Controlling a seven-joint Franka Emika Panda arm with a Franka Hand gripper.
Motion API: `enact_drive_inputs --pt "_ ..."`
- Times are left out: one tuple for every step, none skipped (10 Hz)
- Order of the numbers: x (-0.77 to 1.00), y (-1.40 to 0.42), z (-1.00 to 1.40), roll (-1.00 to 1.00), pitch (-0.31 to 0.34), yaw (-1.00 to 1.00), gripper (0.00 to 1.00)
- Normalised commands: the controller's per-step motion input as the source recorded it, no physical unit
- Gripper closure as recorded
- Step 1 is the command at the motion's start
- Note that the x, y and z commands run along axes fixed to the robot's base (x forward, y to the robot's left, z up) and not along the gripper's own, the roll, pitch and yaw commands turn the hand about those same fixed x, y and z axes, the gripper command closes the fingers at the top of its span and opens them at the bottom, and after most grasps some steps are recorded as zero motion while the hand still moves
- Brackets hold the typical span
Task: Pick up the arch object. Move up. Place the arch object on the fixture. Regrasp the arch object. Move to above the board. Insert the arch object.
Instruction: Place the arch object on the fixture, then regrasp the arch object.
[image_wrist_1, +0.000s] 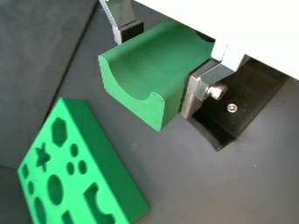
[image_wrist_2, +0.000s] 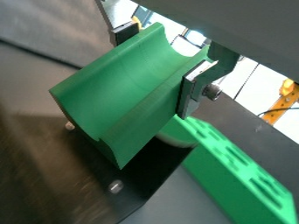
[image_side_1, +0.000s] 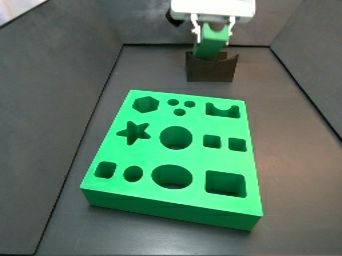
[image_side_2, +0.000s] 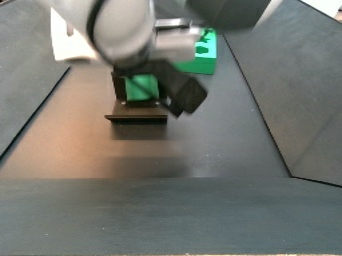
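We are seeing the hand (image_wrist_1: 158, 63) clamping the arch object (image_wrist_1: 149, 74) between its two silver fingers (image_wrist_1: 205, 87), one plate on each long side face, with the curved notch running along the piece between them. Both wrist views are showing this grip; in a wrist view the arch object (image_wrist_2: 122, 92) is filling part of the picture, its scooped channel facing the camera.

Taking the fixture (image_side_1: 213, 68) as our landmark: in a side view the arch object (image_side_1: 210, 41) is sitting directly above the fixture, at or just over its top; we cannot tell whether the two are touching. The hand (image_side_1: 211, 30) is tilted above them. In a side view the arm is covering most of the arch object (image_side_2: 135, 87), with the fixture (image_side_2: 138, 118) below it on the dark table (image_side_2: 160, 200).

The board (image_side_1: 178, 152) is lying flat on the table (image_side_1: 60, 190), well apart from the fixture, on the camera side of it. In a wrist view the board (image_wrist_1: 73, 175) is lying beside the fixture's base plate (image_wrist_1: 239, 109).
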Motion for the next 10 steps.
enact_drive_inputs --pt "0.17 0.12 -0.8 -0.19 0.036 -0.23 1.0" --pt "0.14 0.1 -0.61 -0.18 0.005 -0.21 1.0" --pt "0.12 0.08 -0.36 -0.16 -0.024 -0.17 1.0" --pt "0.1 0.08 -0.28 -0.15 -0.037 -0.15 1.0" --pt "0.08 0.07 -0.26 -0.13 -0.046 -0.11 1.0" --pt "0.08 0.06 -0.26 -0.13 -0.044 -0.09 1.0" --pt "0.08 0.05 -0.26 -0.13 -0.043 -0.06 1.0" --pt "0.0 -0.5 -0.17 0.0 0.0 0.0 1.0" --pt "0.0 0.0 0.0 0.0 0.0 0.0 0.0" --pt "0.0 0.0 1.0 -0.03 0.005 0.02 0.0"
